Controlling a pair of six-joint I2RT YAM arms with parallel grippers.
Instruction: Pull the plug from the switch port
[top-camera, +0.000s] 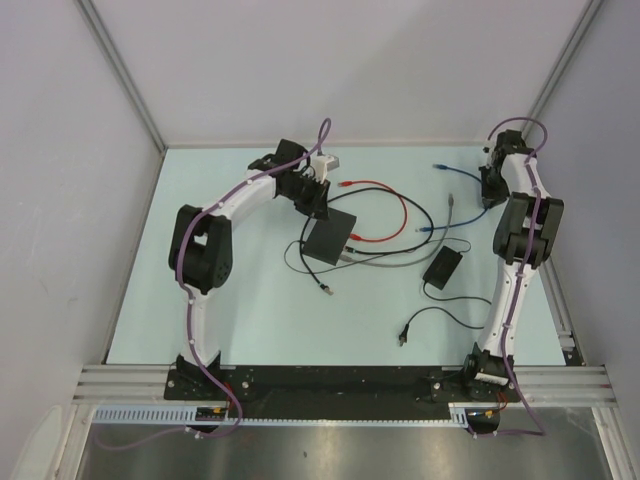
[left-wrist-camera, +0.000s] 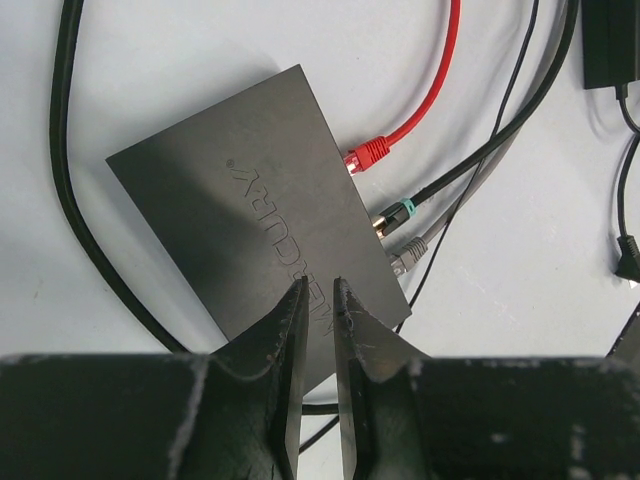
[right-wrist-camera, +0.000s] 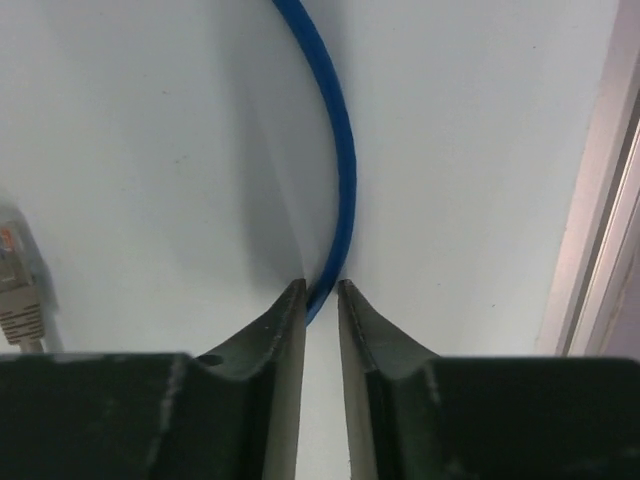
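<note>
Top view, flat matte-black rectangular switch (top-camera: 330, 237) central on pale table (top-camera: 200, 300), left gripper (top-camera: 322, 206) at its far corner, left wrist, jaws narrowly open, empty, over switch's near edge, right wrist, right gripper (right-wrist-camera: 320, 285) barely parted, blue cable (right-wrist-camera: 338, 150) at tips, grip undeterminable.

Wrist views leave much out of sight.
My left pincer (left-wrist-camera: 318, 285) covers the near corner of the switch (left-wrist-camera: 240, 190) and the end of its raised lettering. The red cable (left-wrist-camera: 436, 90) and the adapter brick (left-wrist-camera: 610, 45) run off the top edge. At my right pincer (right-wrist-camera: 320, 285) the blue cable (right-wrist-camera: 343, 150) slips in at the fingertips, and I cannot tell whether they pinch it. The grey plug (right-wrist-camera: 18, 280) is cut by the left edge. From above, that pincer's fingers are too small to make out.
</note>
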